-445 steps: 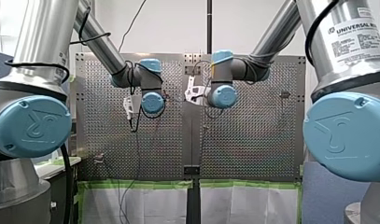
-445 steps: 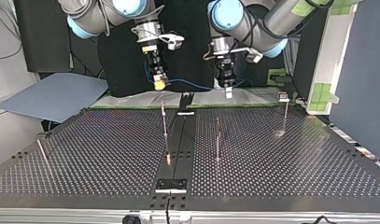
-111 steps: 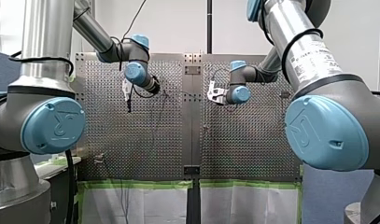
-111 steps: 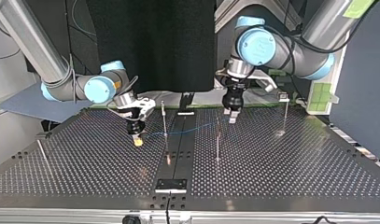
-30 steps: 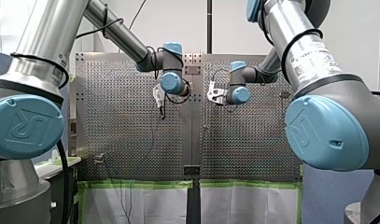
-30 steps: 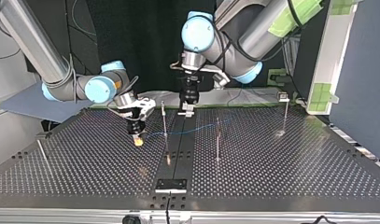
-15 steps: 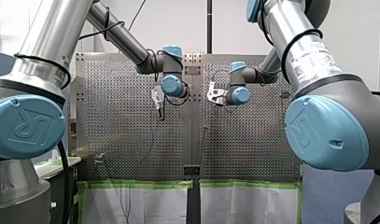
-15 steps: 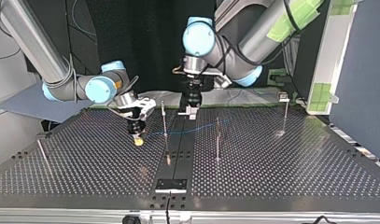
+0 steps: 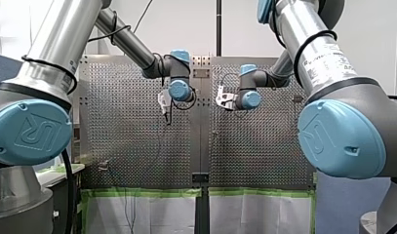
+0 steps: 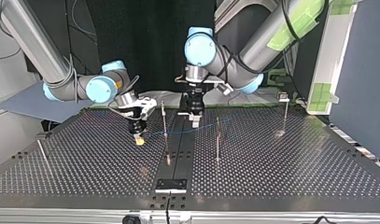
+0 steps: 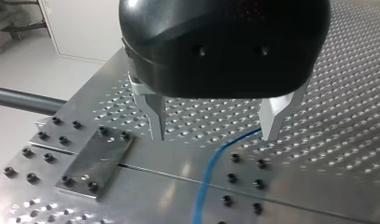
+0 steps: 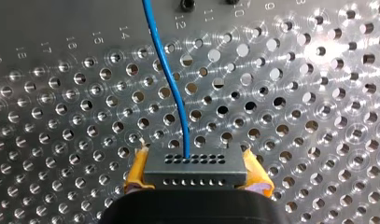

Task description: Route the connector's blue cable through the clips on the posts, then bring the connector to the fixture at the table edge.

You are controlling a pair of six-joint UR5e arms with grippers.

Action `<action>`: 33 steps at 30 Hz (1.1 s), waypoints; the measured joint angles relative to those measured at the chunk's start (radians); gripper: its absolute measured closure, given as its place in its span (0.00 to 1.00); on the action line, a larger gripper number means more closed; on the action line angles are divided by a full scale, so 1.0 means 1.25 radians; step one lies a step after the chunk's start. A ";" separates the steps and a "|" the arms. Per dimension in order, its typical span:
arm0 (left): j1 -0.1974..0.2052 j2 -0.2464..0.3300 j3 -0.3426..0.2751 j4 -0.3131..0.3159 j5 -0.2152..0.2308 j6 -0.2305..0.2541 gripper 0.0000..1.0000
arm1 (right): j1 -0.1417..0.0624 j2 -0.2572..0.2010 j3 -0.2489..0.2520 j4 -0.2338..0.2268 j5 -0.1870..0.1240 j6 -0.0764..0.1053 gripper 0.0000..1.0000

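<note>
Several thin posts (image 10: 217, 140) stand on the perforated metal table (image 10: 290, 163), with a dark curtain (image 10: 150, 42) behind it in the top view. My right gripper (image 12: 197, 179) clamps the connector (image 12: 195, 165) between yellow pads, just above the table. The blue cable (image 12: 171, 88) runs beneath my left gripper (image 11: 215, 126), whose fingers stand wide apart, holding nothing.

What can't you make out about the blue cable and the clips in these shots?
Top view: the clips on the posts are too small to show whether the blue cable sits in them.
Left wrist view: the cable passes behind one finger of my left gripper, then the picture's edge cuts it off.
Right wrist view: the connector hides my right gripper's fingers, yellow pads aside.
</note>
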 joint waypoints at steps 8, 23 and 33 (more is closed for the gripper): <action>0.004 -0.005 0.023 -0.008 -0.008 0.022 0.00 | 0.001 0.001 0.000 0.001 -0.003 0.000 1.00; 0.003 -0.078 0.066 -0.054 -0.096 0.110 0.00 | -0.001 0.002 0.000 0.002 -0.003 -0.002 1.00; 0.004 -0.082 0.066 -0.036 -0.137 0.146 0.00 | 0.000 0.004 0.000 0.002 -0.003 -0.003 1.00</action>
